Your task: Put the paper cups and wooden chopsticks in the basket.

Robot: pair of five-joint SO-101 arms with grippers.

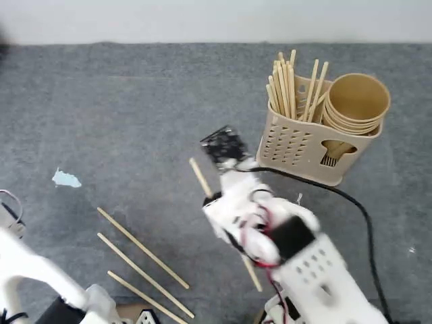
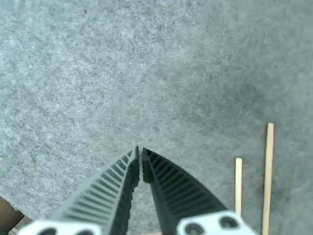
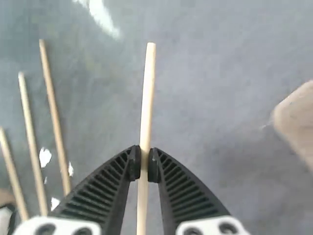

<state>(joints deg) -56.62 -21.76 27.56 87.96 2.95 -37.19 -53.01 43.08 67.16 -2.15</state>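
Observation:
My right gripper (image 3: 141, 164) is shut on a wooden chopstick (image 3: 146, 93), which sticks out past the fingertips over the grey mat. From above, that chopstick (image 1: 200, 177) is held mid-table by the right arm (image 1: 246, 209), left of the beige basket (image 1: 297, 145). The basket holds several chopsticks (image 1: 287, 88) upright in one compartment and stacked paper cups (image 1: 354, 101) in the other. Three loose chopsticks (image 1: 142, 263) lie on the mat at front left. My left gripper (image 2: 140, 159) is shut on nothing above bare mat, with two chopsticks (image 2: 268, 166) lying beside it.
A small pale blue scrap (image 1: 66, 179) lies on the mat at the left. A black cable (image 1: 358, 209) runs from the right arm past the basket's front. The left arm's white body (image 1: 34, 270) sits at the front left corner.

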